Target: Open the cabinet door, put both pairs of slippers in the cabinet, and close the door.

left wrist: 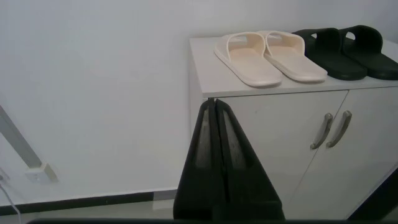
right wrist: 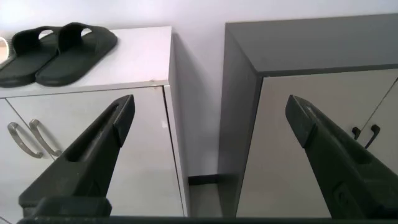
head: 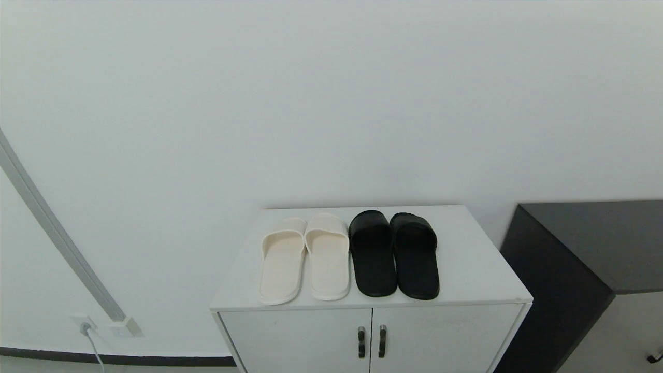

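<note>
Cream slippers [head: 282, 259] and black slippers [head: 373, 254] are set side by side on white cabinet [head: 476, 269], heels near front edge | doors [head: 300, 336] closed | left gripper [left wrist: 214, 104] jaws pressed together | right gripper [right wrist: 210, 102] jaws spread wide

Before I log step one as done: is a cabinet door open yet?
No: both doors sit shut, handles side by side, and the white slippers and black slippers lie on the cabinet.
</note>
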`<state>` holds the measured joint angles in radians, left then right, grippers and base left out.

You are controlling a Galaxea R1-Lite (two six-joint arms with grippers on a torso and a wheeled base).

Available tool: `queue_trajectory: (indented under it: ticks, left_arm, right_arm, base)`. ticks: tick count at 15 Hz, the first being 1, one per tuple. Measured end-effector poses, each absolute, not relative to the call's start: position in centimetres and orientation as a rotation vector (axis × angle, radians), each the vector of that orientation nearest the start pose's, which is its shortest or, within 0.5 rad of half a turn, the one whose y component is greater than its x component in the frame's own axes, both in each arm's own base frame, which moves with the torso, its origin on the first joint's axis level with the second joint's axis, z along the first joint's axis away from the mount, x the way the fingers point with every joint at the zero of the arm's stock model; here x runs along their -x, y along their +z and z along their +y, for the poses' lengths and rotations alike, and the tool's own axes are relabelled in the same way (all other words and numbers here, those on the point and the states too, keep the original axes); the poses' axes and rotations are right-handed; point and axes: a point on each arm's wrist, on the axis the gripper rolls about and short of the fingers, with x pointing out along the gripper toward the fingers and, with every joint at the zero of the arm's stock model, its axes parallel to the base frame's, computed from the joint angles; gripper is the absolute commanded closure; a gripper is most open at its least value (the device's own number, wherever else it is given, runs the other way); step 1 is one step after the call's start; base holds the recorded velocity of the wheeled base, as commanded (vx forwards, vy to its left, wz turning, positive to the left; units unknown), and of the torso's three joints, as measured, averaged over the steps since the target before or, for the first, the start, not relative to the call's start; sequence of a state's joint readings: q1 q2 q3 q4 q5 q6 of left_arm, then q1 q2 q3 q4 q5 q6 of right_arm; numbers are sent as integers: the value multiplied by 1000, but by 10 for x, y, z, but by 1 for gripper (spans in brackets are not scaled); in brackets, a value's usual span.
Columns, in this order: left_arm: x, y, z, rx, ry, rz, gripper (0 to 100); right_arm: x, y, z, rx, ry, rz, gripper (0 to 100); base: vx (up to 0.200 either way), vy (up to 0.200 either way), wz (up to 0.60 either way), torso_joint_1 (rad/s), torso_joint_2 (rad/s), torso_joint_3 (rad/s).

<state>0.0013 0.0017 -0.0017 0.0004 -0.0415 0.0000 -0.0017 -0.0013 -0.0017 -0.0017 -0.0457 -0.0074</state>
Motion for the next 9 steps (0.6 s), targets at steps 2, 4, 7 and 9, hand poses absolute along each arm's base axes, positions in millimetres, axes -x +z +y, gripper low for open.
queue_trajectory:
  ticks: [2, 4, 7, 9]
  left_arm:
    - [23, 76, -1, 0, -40, 0, 100]
    - [23, 76, -1, 1, -40, 0, 100]
    - [23, 76, -1, 1, -41, 1, 100]
    - [23, 76, -1, 2, -41, 1, 100]
  right_arm:
    - [23, 76, -1, -16, -50, -5, 0]
    - [23, 76, -1, -62, -50, -6, 0]
    - [27, 100, -1, -104, -47, -70, 0]
    - [25, 129, -1, -117, -24, -76, 0]
  base:
    - [0, 0, 0, 0, 0, 0]
    - [0, 0, 0, 0, 0, 0]
    - [0, 0, 0, 0, 0, 0]
    - [0, 0, 0, 0, 0, 0]
